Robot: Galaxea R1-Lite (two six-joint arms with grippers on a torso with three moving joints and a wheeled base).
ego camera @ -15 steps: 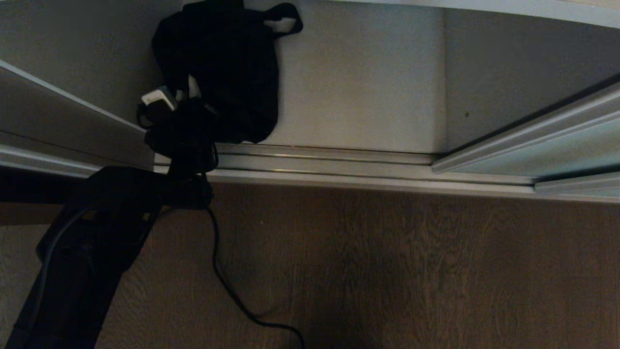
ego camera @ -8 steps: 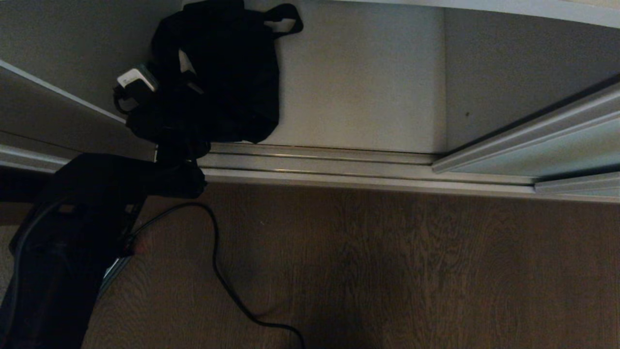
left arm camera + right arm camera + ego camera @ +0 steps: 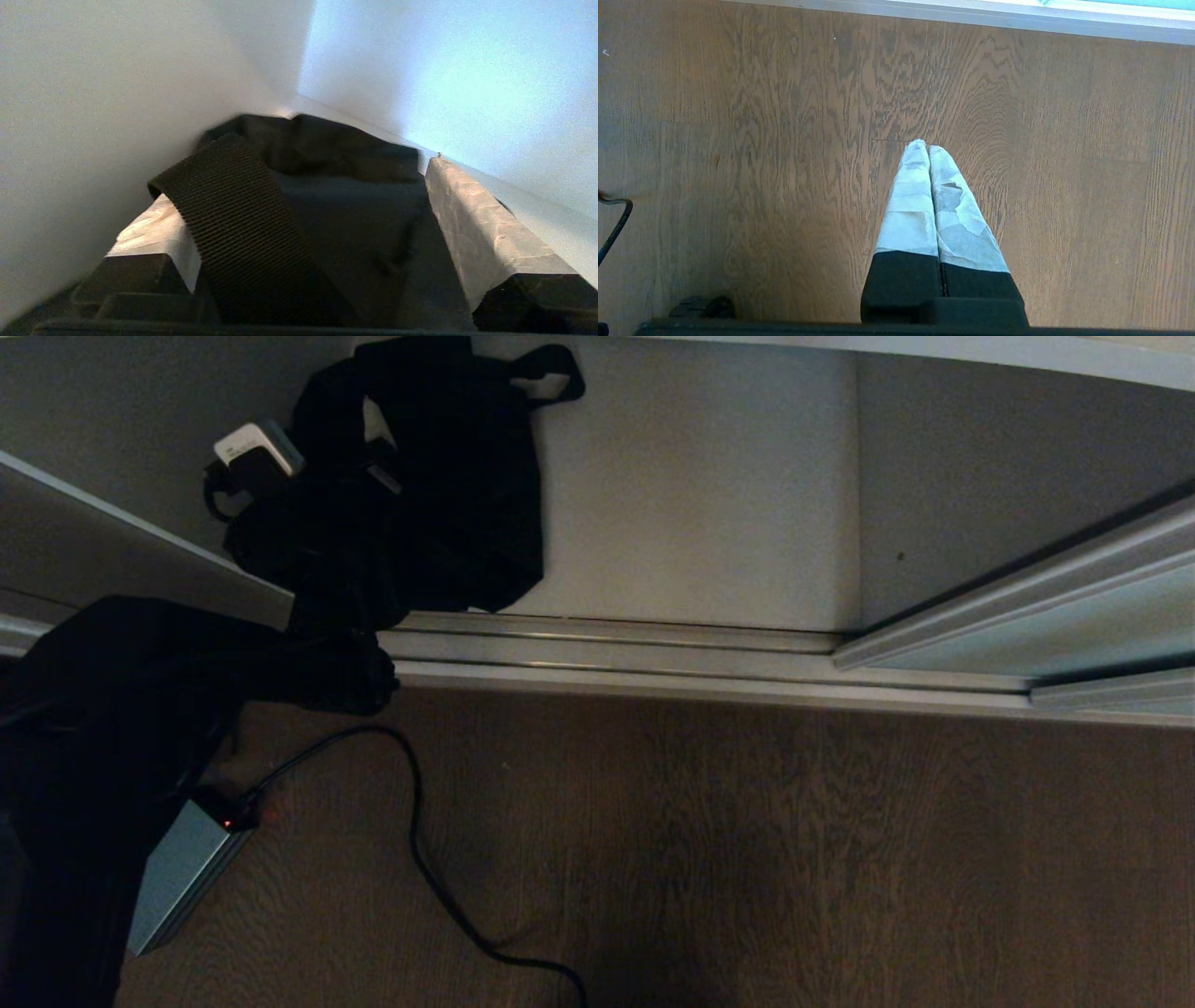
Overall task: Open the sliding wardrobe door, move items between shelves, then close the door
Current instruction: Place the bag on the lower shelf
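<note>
The black bag (image 3: 467,495) lies slumped on the white shelf (image 3: 709,495) at the wardrobe's bottom, against its left wall. My left gripper (image 3: 378,450) reaches in from the lower left and rests on the bag's left side. In the left wrist view this gripper (image 3: 296,184) is open. The bag (image 3: 345,200) fills the space between its taped fingers (image 3: 472,219), and a woven strap (image 3: 233,219) lies loose over the other finger. The sliding wardrobe door (image 3: 1055,635) stands pushed to the right. My right gripper (image 3: 928,147) hangs shut above the wooden floor.
The grooved metal floor track (image 3: 635,653) runs along the wardrobe's front. On the wood floor (image 3: 747,859) a black cable (image 3: 420,859) curls to a grey box (image 3: 177,877) with a red light. The wardrobe's left side panel (image 3: 112,551) is close beside my left arm.
My left gripper has opened and let the strap go slack. The left arm has swung left and deeper into the wardrobe, uncovering the grey box. The right arm has not moved.
</note>
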